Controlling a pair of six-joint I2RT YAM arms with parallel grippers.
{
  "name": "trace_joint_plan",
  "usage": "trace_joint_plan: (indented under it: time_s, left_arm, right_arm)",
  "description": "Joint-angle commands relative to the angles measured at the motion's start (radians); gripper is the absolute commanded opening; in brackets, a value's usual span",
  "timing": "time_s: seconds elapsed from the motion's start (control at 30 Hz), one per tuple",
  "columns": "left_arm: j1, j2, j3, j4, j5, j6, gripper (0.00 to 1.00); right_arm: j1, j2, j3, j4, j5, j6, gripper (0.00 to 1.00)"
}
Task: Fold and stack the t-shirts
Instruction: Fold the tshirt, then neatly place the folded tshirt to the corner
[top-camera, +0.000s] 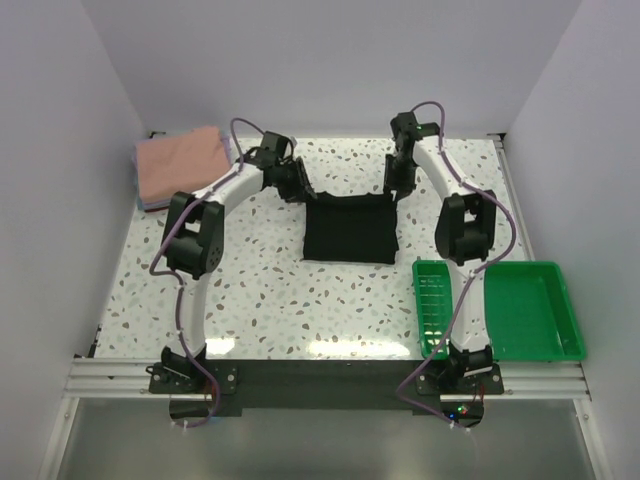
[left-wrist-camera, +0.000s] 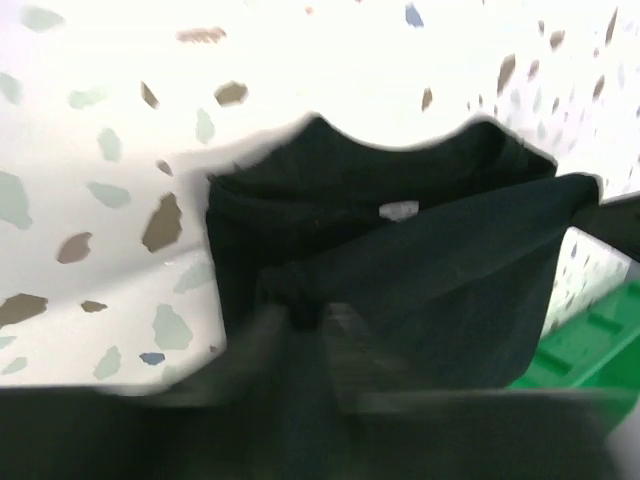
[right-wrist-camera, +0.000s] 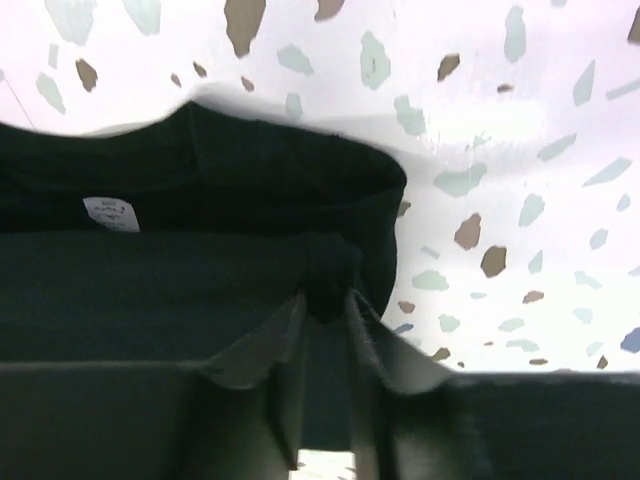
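Note:
The black t-shirt (top-camera: 349, 232) lies in the middle of the speckled table, its far edge lifted. My left gripper (top-camera: 298, 189) is opening at the shirt's far left corner; in the left wrist view the cloth (left-wrist-camera: 400, 260) bunches between the blurred fingers, with the white tag (left-wrist-camera: 399, 210) above. My right gripper (top-camera: 400, 190) is opening at the far right corner; in the right wrist view the cloth (right-wrist-camera: 200, 280) is still between the fingers (right-wrist-camera: 375, 330), the tag (right-wrist-camera: 110, 214) at the left. A stack of folded shirts, salmon-pink on top (top-camera: 182, 165), sits at the far left.
Two green plastic trays stand at the near right: a narrow one (top-camera: 432, 300) and a wide one (top-camera: 532, 310). White walls close in the table at the back and sides. The green tray also shows in the left wrist view (left-wrist-camera: 580, 345).

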Motion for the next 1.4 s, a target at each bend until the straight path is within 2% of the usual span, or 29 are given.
trace_joint_plan:
  time_s: [0.0,0.03,0.07,0.13,0.2,0.4,0.47,0.67,0.83,1.0,1.37]
  left_arm:
    - [0.028,-0.029,0.05,0.036,-0.114,-0.019,0.54]
    - [0.028,-0.043,0.05,0.036,-0.144,-0.019,0.67]
    - [0.028,-0.058,0.048,0.039,-0.198,-0.018,0.74]
    - [0.028,-0.121,0.021,0.07,-0.237,-0.004,0.84]
    - [0.028,-0.184,-0.012,0.101,-0.255,0.013,0.88]
    - [0.025,-0.294,-0.198,0.223,-0.131,0.062,0.89]
    - [0.027,-0.33,-0.312,0.305,-0.099,0.062,0.89]
    - [0.025,-0.417,-0.528,0.45,0.01,0.067,0.89]
    - [0.025,-0.405,-0.656,0.654,0.186,0.053,0.9]
    - [0.021,-0.379,-0.705,0.699,0.197,0.068,0.9]
    - [0.008,-0.272,-0.697,0.716,0.17,0.072,0.9]
  right_arm:
    - [-0.023,0.025,0.08,-0.002,-0.03,-0.008,0.37]
    - [-0.021,0.03,0.121,-0.01,-0.036,-0.007,0.43]
    - [-0.023,0.03,0.135,-0.017,-0.048,-0.007,0.5]
    - [-0.021,0.001,0.14,-0.01,-0.058,-0.008,0.57]
    - [-0.023,-0.033,0.117,0.019,-0.072,-0.007,0.59]
    - [-0.009,-0.22,-0.108,0.153,-0.16,-0.005,0.63]
    - [0.015,-0.266,-0.185,0.179,-0.177,-0.008,0.63]
    - [0.112,-0.329,-0.384,0.239,-0.246,0.008,0.62]
    - [0.129,-0.354,-0.559,0.343,-0.351,0.078,0.62]
    - [0.129,-0.318,-0.592,0.334,-0.311,0.052,0.61]
    - [0.129,-0.209,-0.61,0.3,-0.237,0.018,0.61]
